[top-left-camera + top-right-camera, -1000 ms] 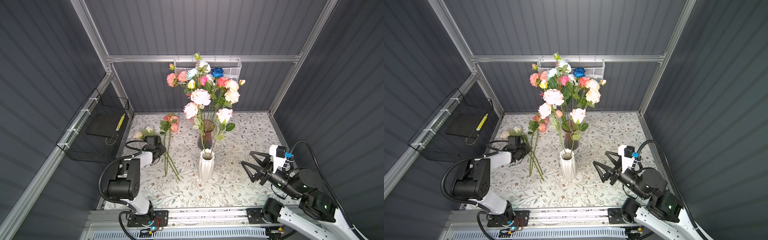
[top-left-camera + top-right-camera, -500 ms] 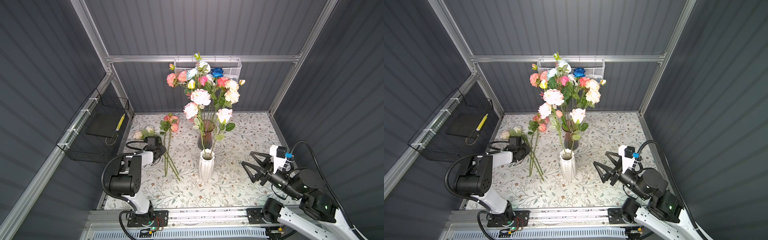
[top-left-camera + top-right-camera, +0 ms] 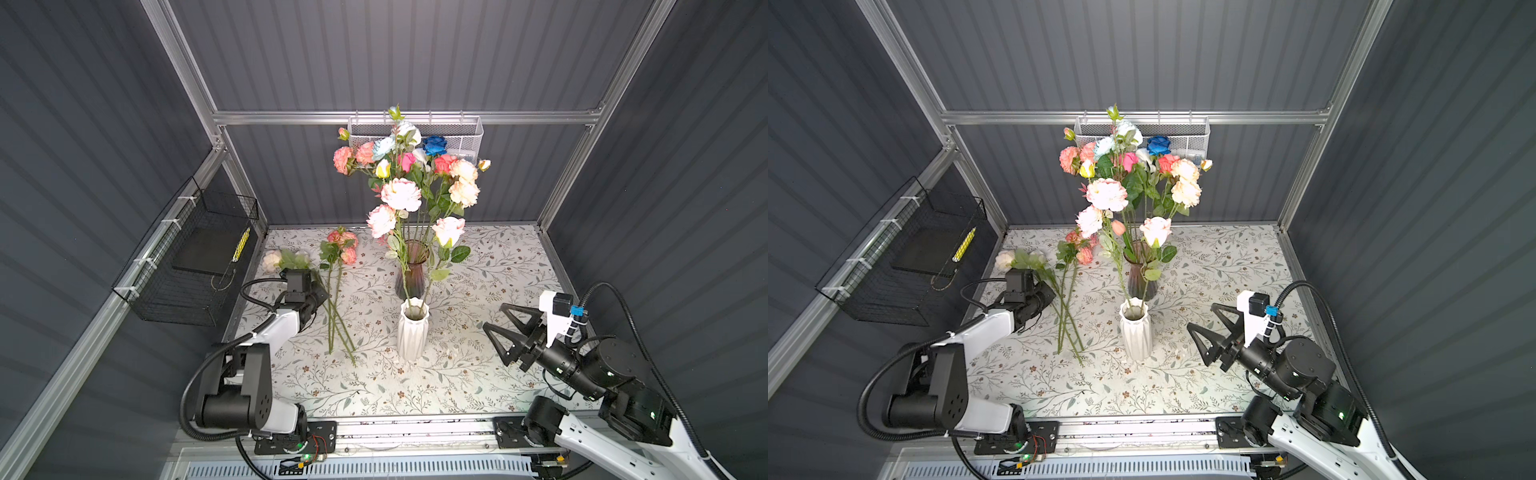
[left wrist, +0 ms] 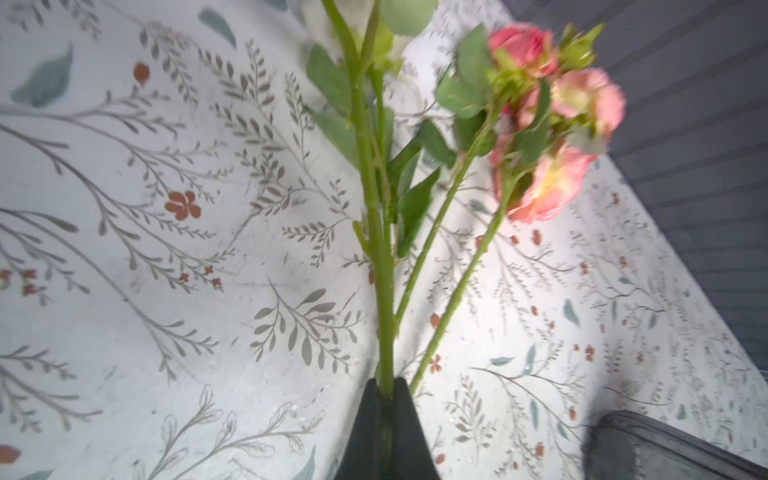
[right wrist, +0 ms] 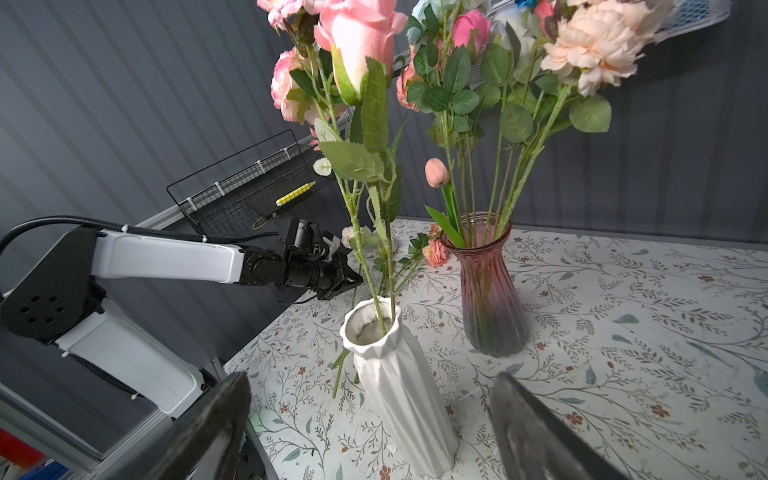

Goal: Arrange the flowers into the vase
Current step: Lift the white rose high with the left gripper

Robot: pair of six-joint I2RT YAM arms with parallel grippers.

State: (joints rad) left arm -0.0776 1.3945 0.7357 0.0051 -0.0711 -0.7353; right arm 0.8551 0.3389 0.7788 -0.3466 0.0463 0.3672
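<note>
A white ribbed vase (image 3: 412,332) (image 3: 1136,332) (image 5: 399,374) stands mid-table with two tall pink flowers (image 3: 448,230) in it. Behind it a reddish glass vase (image 3: 411,274) (image 5: 490,291) holds a big mixed bunch (image 3: 415,166). To the left, a cream flower (image 3: 272,259) (image 3: 1005,259) and pink-bloomed flowers (image 3: 343,243) (image 4: 557,124) lie on the table. My left gripper (image 3: 321,289) (image 3: 1050,297) (image 4: 384,388) is shut on the cream flower's green stem (image 4: 374,232). My right gripper (image 3: 493,316) (image 3: 1201,316) (image 5: 372,388) hovers open and empty, right of the white vase.
A black wire basket (image 3: 195,257) with a yellow pen hangs on the left wall. A white mesh basket (image 3: 465,133) hangs on the back wall behind the blooms. Dark panel walls close in the floral-patterned table (image 3: 478,386) on three sides.
The left gripper's jaws have closed onto the cream flower's stem. The right arm has not moved.
</note>
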